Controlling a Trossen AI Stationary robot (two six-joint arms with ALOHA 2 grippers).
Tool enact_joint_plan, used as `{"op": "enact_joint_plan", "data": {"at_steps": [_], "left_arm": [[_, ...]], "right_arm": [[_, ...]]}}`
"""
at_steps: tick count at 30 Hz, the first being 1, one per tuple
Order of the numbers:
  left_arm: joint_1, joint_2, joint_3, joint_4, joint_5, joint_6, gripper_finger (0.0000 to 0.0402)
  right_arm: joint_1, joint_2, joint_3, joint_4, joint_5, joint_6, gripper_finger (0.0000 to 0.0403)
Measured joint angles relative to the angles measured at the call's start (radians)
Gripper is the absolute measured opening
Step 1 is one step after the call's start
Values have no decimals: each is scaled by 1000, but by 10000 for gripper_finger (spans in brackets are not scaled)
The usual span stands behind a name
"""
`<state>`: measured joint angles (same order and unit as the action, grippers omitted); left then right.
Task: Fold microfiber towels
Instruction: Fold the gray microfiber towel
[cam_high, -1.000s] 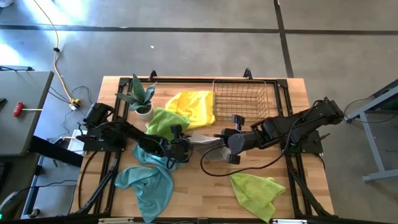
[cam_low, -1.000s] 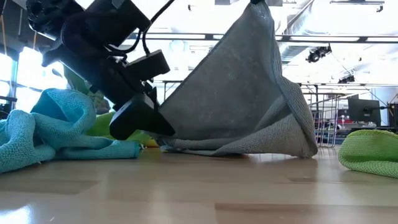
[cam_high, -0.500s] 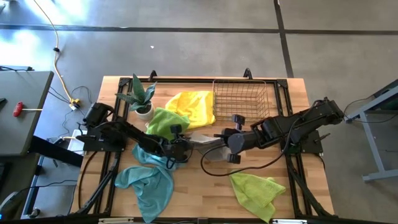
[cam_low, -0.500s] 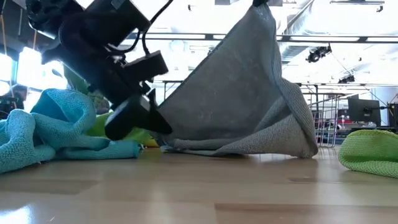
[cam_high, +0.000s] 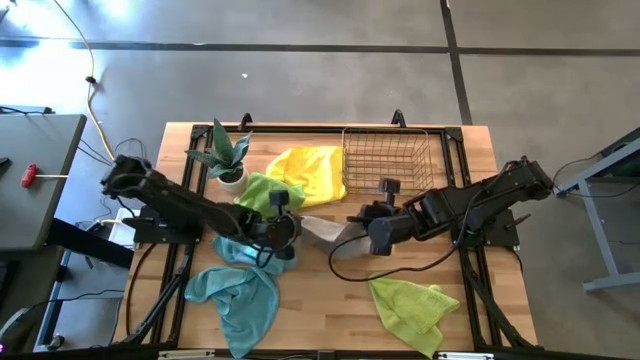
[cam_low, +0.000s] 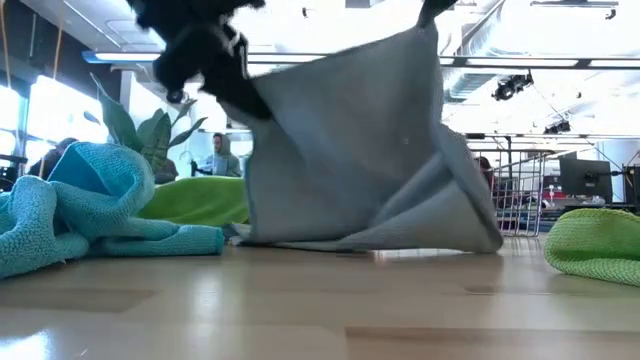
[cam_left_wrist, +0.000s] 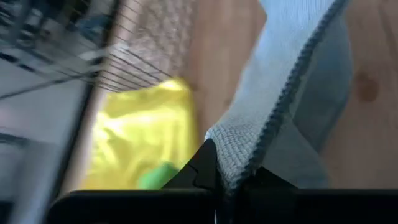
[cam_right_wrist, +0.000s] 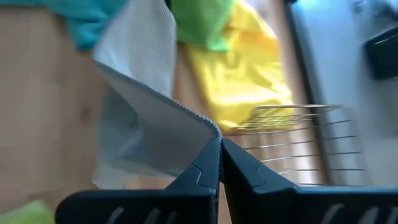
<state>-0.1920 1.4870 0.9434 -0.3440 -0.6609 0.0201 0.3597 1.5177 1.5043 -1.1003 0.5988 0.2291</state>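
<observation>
At the middle of the wooden tabletop (cam_high: 310, 290), a grey towel (cam_high: 322, 230) hangs stretched between both arms, its lower edge resting on the wood. The left gripper (cam_left_wrist: 225, 180) has its fingers pinched tight on one corner, and the right gripper (cam_right_wrist: 220, 163) has its fingers clamped on the opposite corner. Behind the grey towel sits a wire basket (cam_high: 386, 160) with nothing visible inside it. A yellow towel (cam_high: 310, 172) lies just beside the basket, a lime green towel (cam_high: 262, 195) next to it. A teal towel (cam_high: 240, 292) is bunched near the front, and another lime towel (cam_high: 412, 310) lies well apart. A potted plant (cam_high: 228, 160) stands by the back edge.
</observation>
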Motion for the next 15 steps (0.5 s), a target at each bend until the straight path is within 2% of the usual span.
{"op": "enact_joint_plan", "data": {"at_steps": [7,11,15], "left_arm": [[2,-101,161,-229,-143,98,1],[2,-137,224,-232,-199,190,0],[3,-154,270,-230,-254,276,0]], "right_arm": [[1,-46,0,-28,148,-67,0],[-1,-88,0,-28,217,-81,0],[-1,-127,0,-30,231,-107,0]]}}
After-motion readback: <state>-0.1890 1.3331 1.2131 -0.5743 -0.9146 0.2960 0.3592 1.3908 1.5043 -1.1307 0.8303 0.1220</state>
